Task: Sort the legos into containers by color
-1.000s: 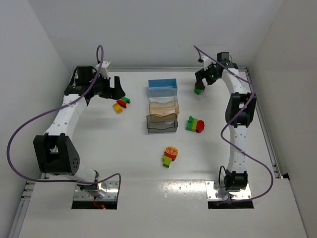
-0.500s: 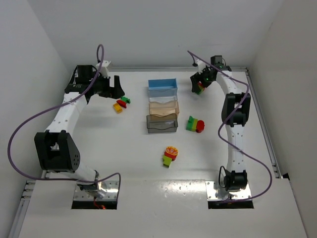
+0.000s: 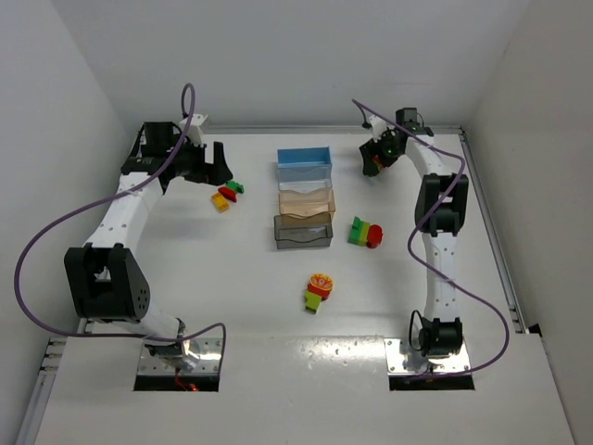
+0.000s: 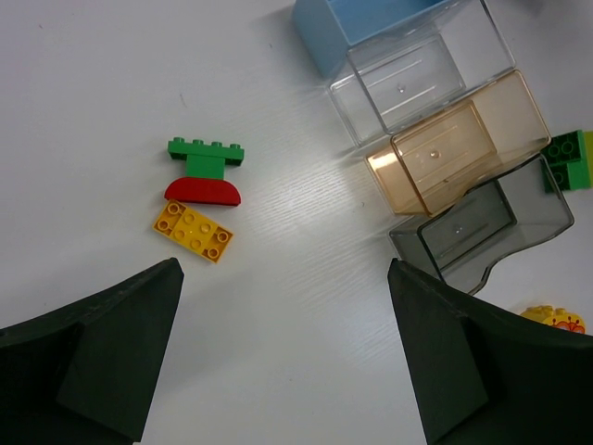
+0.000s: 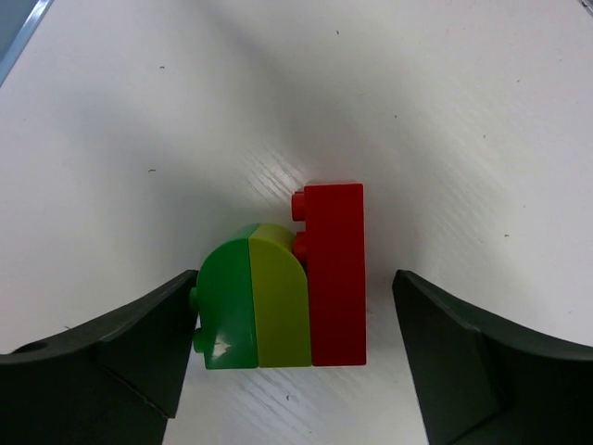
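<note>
A clump of legos, green, yellow and red, lies on the table between the fingers of my right gripper. That gripper is open. Its left finger is at the green side and its right finger stands off the red brick. In the top view my right gripper is at the back, right of the blue container. The tan container and grey container follow in a row. My left gripper is open and empty, near a green lego, a red lego and a yellow lego.
A clear bin sits between the blue and tan ones. A green, yellow and red clump lies right of the grey bin. Another clump lies in front of the bins. White walls close in the table on three sides.
My right gripper has come down and leftwards over the green, yellow and red clump, and its jaws have narrowed a little. The left arm has not moved.
</note>
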### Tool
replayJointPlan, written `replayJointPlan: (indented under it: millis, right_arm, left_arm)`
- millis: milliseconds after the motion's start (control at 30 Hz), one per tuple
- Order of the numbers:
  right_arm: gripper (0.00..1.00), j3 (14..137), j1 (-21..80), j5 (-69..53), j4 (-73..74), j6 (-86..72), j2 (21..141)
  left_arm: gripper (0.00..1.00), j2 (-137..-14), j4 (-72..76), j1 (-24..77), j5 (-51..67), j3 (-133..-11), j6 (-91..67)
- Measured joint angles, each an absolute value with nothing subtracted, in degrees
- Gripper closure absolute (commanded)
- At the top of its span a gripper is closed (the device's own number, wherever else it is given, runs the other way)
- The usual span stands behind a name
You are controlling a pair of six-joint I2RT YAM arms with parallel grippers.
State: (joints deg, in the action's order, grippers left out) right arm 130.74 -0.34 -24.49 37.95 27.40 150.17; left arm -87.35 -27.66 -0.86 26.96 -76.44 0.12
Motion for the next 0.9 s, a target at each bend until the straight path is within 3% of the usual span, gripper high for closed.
replayJointPlan:
  millis: [133,167,267,400,500,667,900]
  right_arm:
    - [0.36,130.0,-0.3,-25.2,37.5,28.7,150.1]
    - [0.45,129.9,-0.3,-25.5,37.3,29.0,150.1]
    - [0.59,127.7,-0.4,-27.3,37.1,30.2,148.8]
    - [0.67,121.0,-0.7,-31.6,41.2,31.3,144.1]
    - [0.68,114.3,-0.7,-35.8,44.9,32.7,137.8]
    - [0.68,99.3,0.4,-43.9,48.3,37.8,120.0]
    - [0.68,89.9,8.1,-51.7,52.2,49.7,102.4]
  left_arm:
    - [0.04,-87.4,-27.7,-0.9,27.0,-76.4,0.2]
    - [0.04,-87.4,-27.7,-0.9,27.1,-76.4,0.1]
    - [0.13,-87.4,-27.7,-0.9,27.7,-76.4,-0.4]
    - [0.14,-87.3,-27.5,-0.9,30.6,-75.8,-2.1]
    - [0.00,-87.3,-27.1,-0.9,34.5,-73.5,-4.2]
    - [0.00,-87.3,-26.0,-0.9,42.3,-68.7,-8.1]
    - [0.00,-87.3,-21.3,-0.9,52.1,-65.9,-15.0]
